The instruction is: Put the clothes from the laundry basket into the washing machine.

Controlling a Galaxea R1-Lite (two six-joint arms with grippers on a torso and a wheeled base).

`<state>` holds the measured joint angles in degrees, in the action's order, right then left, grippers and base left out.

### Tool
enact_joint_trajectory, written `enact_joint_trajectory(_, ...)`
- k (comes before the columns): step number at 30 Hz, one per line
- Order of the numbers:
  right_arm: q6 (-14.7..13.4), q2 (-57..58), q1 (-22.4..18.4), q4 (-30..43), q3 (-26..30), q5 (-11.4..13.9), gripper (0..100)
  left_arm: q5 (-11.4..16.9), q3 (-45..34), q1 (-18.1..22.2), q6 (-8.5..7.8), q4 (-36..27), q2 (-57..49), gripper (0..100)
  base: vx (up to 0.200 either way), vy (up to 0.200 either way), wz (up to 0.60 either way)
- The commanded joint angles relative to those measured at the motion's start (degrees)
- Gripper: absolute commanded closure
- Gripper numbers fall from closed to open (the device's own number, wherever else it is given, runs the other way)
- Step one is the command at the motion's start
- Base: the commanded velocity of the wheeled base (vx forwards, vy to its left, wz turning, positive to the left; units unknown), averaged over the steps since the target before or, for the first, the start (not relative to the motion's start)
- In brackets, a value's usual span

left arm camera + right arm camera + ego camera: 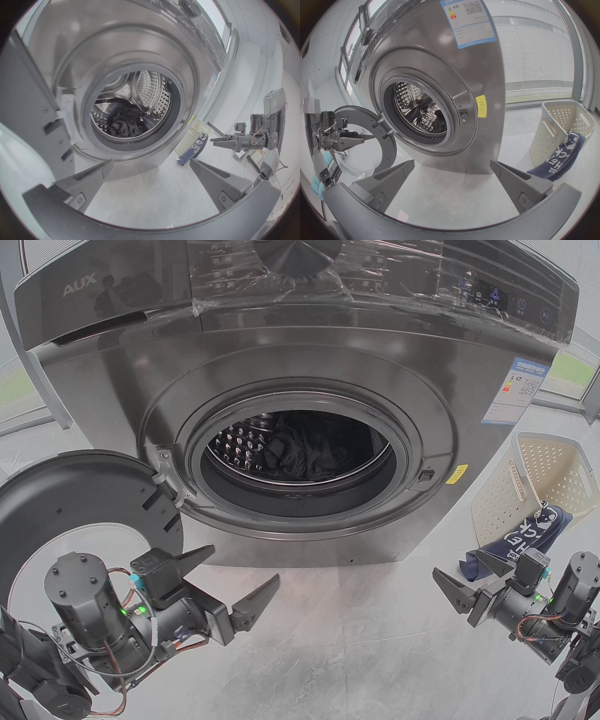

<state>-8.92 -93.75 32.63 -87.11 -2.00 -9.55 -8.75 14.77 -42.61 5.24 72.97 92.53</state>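
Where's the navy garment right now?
Head view, right side: the navy garment drapes from the laundry basket onto the floor, beside the right gripper.

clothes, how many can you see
2: a black crumpled garment inside the perforated steel drum, and a navy white-lettered cloth hanging from the beige plastic basket. Others may be hidden.

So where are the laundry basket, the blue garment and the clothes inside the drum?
laundry basket [556, 471], head view, perforated wall.
blue garment [531, 537], head view, lettered fold.
dark clothes [306, 449], head view, heap's middle.
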Motion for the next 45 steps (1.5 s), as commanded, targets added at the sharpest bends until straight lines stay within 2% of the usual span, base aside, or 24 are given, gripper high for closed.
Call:
enact_joint_trajectory(1,-0.04,3.22,-0.82,0.37,1.91,-0.3,0,0.14,-4.4,2.44,-0.23,2.26,-4.2,0,-0.2,0.0,0.0)
enact_joint_trajectory(3,0.05,4.71,-1.08,0.98,1.91,-0.3,0,0.14,-5.37,2.7,-0.58,2.35,-5.43,0,-0.2,0.0,0.0)
enact_joint_trajectory(5,0.05,6.73,-2.84,4.23,1.91,0.05,0,0.23,-5.55,2.7,-2.34,2.35,-7.27,0,-0.2,0.0,0.0)
enact_joint_trajectory(7,0.13,8.84,-3.89,6.69,1.91,0.14,0,0.14,-5.55,2.7,-2.87,2.35,-8.33,0,-0.1,0.0,0.0)
enact_joint_trajectory(14,0.57,20.27,-4.16,19.0,1.91,-0.03,0,0.05,-8.01,3.06,-3.75,0.86,-14.92,0,-0.057,0.0,0.0)
enact_joint_trajectory(18,0.31,26.25,-4.25,27.52,1.91,-0.03,0,0.05,-10.03,6.22,-4.45,-0.11,-19.23,0,-0.05,0.0,0.0)
enact_joint_trajectory(21,0.31,30.99,-4.77,31.3,1.91,-0.12,0,0.14,-11.61,7.54,-4.8,-0.99,-22.57,0,-0.067,0.0,0.0)
enact_joint_trajectory(26,0.57,36.62,-7.23,34.47,1.91,-0.03,0,0.14,-14.25,8.24,-4.63,-2.84,-26.61,0,-0.2,0.0,0.0)
enact_joint_trajectory(28,0.57,39.17,-8.11,36.31,1.91,-0.03,0,0.05,-14.77,8.68,-4.01,-4.15,-28.45,0,0.0,0.0,0.0)
enact_joint_trajectory(33,0.84,48.92,-9.52,46.16,1.91,0.05,0,0.4,-14.77,10.7,-3.92,-13.03,-37.24,0,-0.16,0.0,0.0)
enact_joint_trajectory(39,1.45,60.17,-11.1,57.93,1.91,0.14,0,0.58,-14.77,13.07,-3.04,-21.21,-46.03,0,-0.133,0.0,0.0)
enact_joint_trajectory(40,1.45,60.17,-11.1,57.93,1.91,0.14,0,0.58,-14.77,13.07,-3.04,-21.21,-46.03,0,-0.2,0.0,0.0)
enact_joint_trajectory(45,2.16,64.13,-13.91,59.96,1.82,0.32,0,1.19,-14.77,15.27,-0.5,-32.19,-56.58,0,-0.08,0.0,0.0)
